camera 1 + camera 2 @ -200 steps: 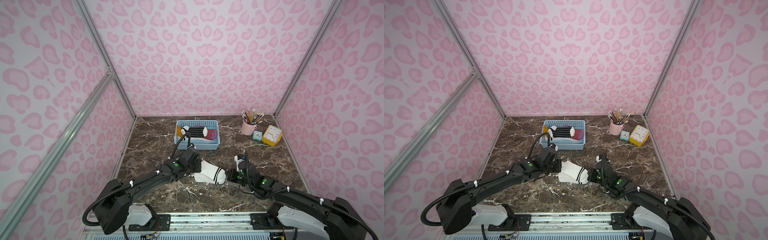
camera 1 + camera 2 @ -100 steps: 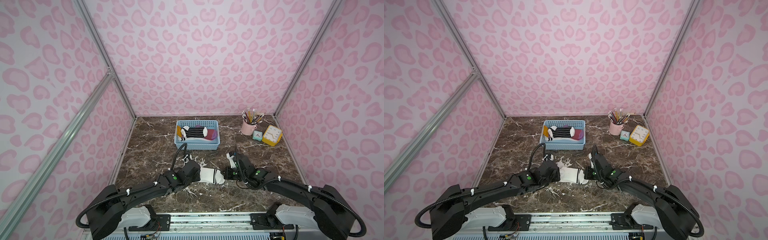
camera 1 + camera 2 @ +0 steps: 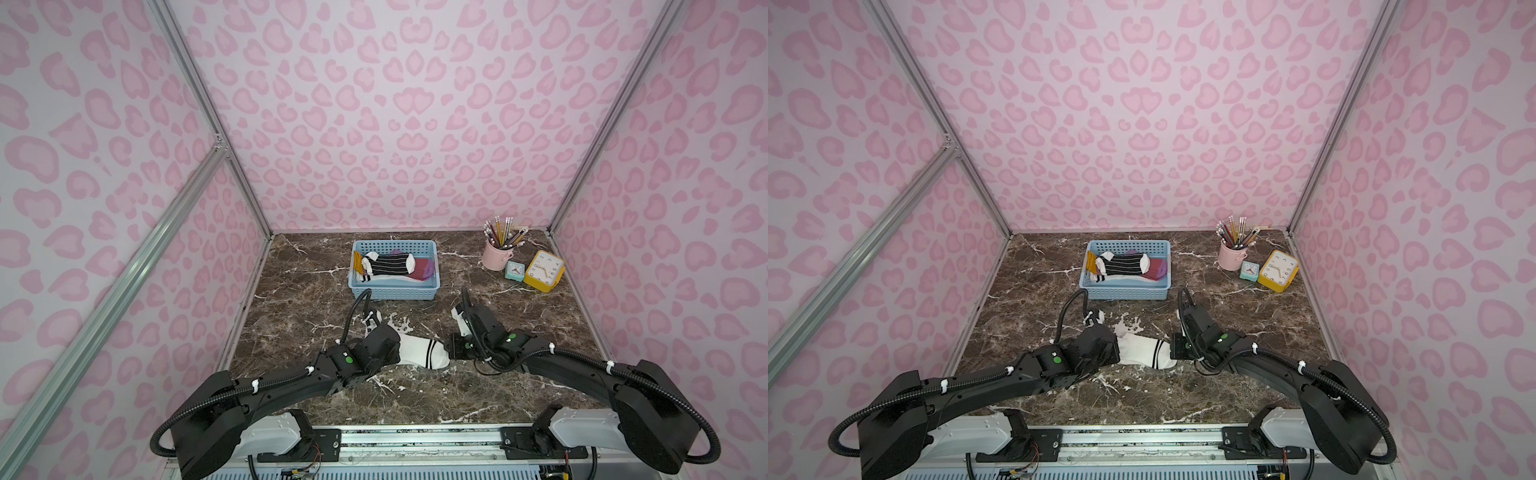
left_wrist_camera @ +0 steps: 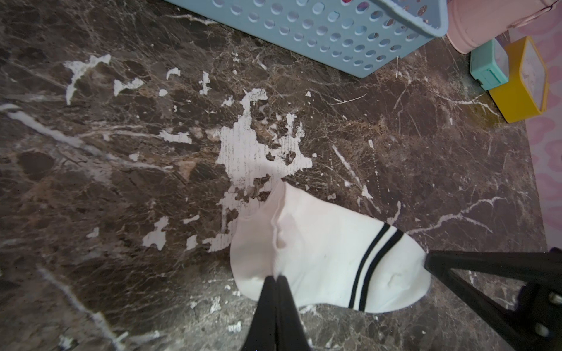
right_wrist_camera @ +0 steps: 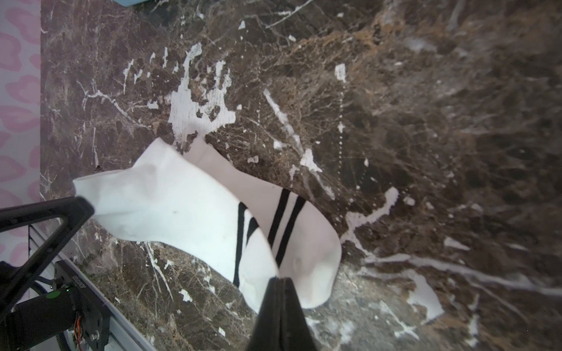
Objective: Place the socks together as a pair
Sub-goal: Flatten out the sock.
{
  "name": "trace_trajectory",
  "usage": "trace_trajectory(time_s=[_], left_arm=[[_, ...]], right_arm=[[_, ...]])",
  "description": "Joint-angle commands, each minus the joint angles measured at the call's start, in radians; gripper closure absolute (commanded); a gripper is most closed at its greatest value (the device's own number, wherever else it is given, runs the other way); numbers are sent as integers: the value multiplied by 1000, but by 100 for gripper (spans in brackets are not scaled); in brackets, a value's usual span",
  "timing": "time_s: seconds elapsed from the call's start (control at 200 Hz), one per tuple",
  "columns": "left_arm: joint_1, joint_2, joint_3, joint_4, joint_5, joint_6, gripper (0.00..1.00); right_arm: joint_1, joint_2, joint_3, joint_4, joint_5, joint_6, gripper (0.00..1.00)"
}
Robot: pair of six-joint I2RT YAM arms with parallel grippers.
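Note:
Two white socks with two black bands lie one over the other on the marble table. The upper sock is stretched between my grippers, and the lower sock lies flat under it. My left gripper is shut on the upper sock's cuff end. My right gripper is shut on its toe end. In both top views the pair sits between the two wrists, and the left wrist hides the cuff end. A black striped sock and a maroon sock lie in the basket.
The blue basket stands behind the socks at mid table. At the back right are a pink pencil cup, a small teal clock and a yellow clock. Pink patterned walls close three sides.
The left gripper has come down and toward the front with the white sock stretched between the two grippers. The right gripper has stayed at the sock's toe end.

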Motion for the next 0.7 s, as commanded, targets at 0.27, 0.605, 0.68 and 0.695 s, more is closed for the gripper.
trace_trajectory(time_s=[0.27, 0.605, 0.68, 0.695], left_arm=[[-39, 45, 3, 18, -64, -52, 97], [-39, 72, 2, 37, -72, -38, 96], [-40, 82, 5, 41, -71, -32, 96], [-40, 84, 8, 39, -74, -32, 96]], right_arm=[[-58, -2, 38, -51, 17, -61, 100], [-58, 29, 19, -4, -32, -46, 100], [-59, 26, 6, 10, -20, -44, 100], [-59, 27, 4, 11, -19, -43, 100]])
